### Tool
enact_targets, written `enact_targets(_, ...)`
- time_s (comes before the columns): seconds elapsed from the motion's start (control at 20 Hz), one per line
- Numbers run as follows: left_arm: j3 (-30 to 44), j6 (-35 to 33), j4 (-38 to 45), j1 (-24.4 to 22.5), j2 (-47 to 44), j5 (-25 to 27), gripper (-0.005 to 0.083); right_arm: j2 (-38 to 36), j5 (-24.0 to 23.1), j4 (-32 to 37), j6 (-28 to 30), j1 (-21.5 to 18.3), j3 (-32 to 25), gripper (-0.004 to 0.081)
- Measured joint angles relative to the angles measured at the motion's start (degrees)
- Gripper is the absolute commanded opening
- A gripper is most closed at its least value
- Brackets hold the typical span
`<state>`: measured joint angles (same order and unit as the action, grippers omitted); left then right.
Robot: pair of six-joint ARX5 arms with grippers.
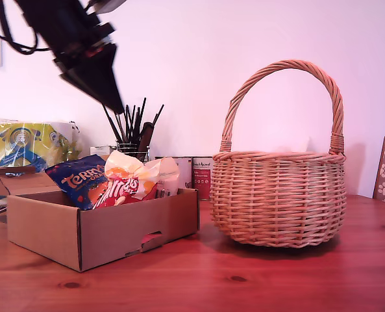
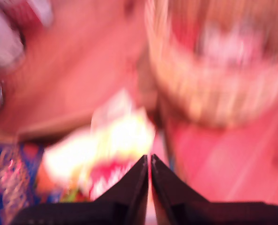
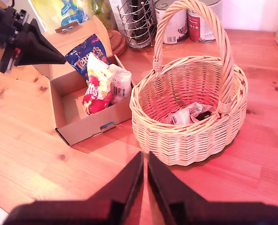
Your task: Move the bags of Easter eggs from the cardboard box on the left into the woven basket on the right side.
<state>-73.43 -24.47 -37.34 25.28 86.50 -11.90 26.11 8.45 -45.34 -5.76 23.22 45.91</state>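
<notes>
Shallow brown corrugated cardboard box (image 1: pixel 101 231) with a cut-out slot, nearest on the red-brown wooden table (image 1: pixel 257 279); round tan wicker basket (image 1: pixel 278 198) just beside it.

Three crinkly packets stand in the box: a blue foil bag lettered "Terry's" (image 1: pixel 80 179), a red-orange bag with white lettering (image 1: pixel 124 188), a pale translucent bag (image 1: pixel 165 175). One more pale crumpled bag (image 3: pixel 188 113) lies inside the basket (seen only from my second gripper's camera). My first gripper (image 1: pixel 117 104), black and tapered, hangs tilted above the box, jaws pressed together, empty. My second gripper (image 3: pixel 145 157) hovers high over the table, jaws closed on nothing.
</notes>
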Motion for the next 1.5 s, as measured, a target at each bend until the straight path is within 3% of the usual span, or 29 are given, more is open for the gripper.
enact_targets(0.05,0.00,-0.31,0.00,-0.76,0.00,0.00,0.0237,0.00,0.00,0.02,0.00,0.00,0.00,-0.0011)
enact_targets(0.15,0.00,-0.44,0.31,-1.88,0.00,0.00,0.0725,0.00,0.00,0.11,0.00,0.00,0.00,-0.0011)
enact_targets(0.2,0.00,-1.14,1.07,-2.27,0.00,0.04,0.0787,0.00,0.00,0.15,0.00,0.00,0.00,-0.0011)
enact_targets(0.35,0.00,-4.28,5.84,-2.84,0.00,-0.68,0.0770,0.00,0.00,0.22,0.00,0.00,0.00,-0.0011)
enact_targets(0.7,-0.07,-7.08,18.29,-7.26,2.49,-8.09,0.0770,0.00,0.00,0.24,0.31,0.00,0.00,-0.0011)
enact_targets(1.05,-0.07,-8.98,19.30,-9.94,14.62,-13.60,0.0769,0.00,0.00,0.26,1.31,0.00,0.00,-0.0011)
enact_targets(1.5,-0.09,-9.03,12.55,-10.23,17.14,-18.60,0.0764,0.00,0.00,0.28,1.31,0.00,0.00,-0.0011)
